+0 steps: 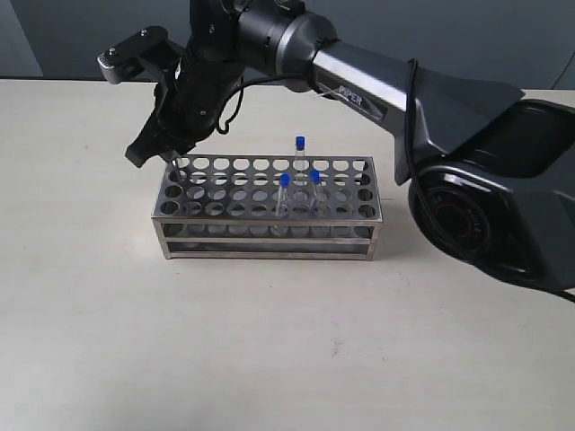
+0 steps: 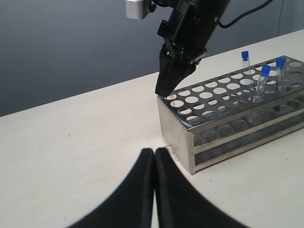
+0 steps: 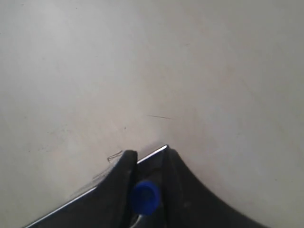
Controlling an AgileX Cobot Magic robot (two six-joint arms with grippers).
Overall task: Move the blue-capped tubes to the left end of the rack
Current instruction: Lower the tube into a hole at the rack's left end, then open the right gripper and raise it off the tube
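Blue-capped tube (image 3: 144,197) pinched in R pincer (image 3: 148,154) (body hidden); L pincer (image 2: 154,151) closed, empty.

The right tool (image 1: 176,165) crowds the rack (image 1: 269,237) at its left end; three blue-capped tubes (image 1: 314,182) stand mid-right.

My right claw (image 1: 166,159) sits over the rack's (image 1: 269,235) left end, upper left; three blue-capped tubes (image 1: 285,194) stand mid-rack.

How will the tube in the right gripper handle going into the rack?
Probably fragile: the tube looks thin and clear, so grip gently. Likely light and slippery in the right gripper. The rack holes look wide, so it may lean like the other tubes.
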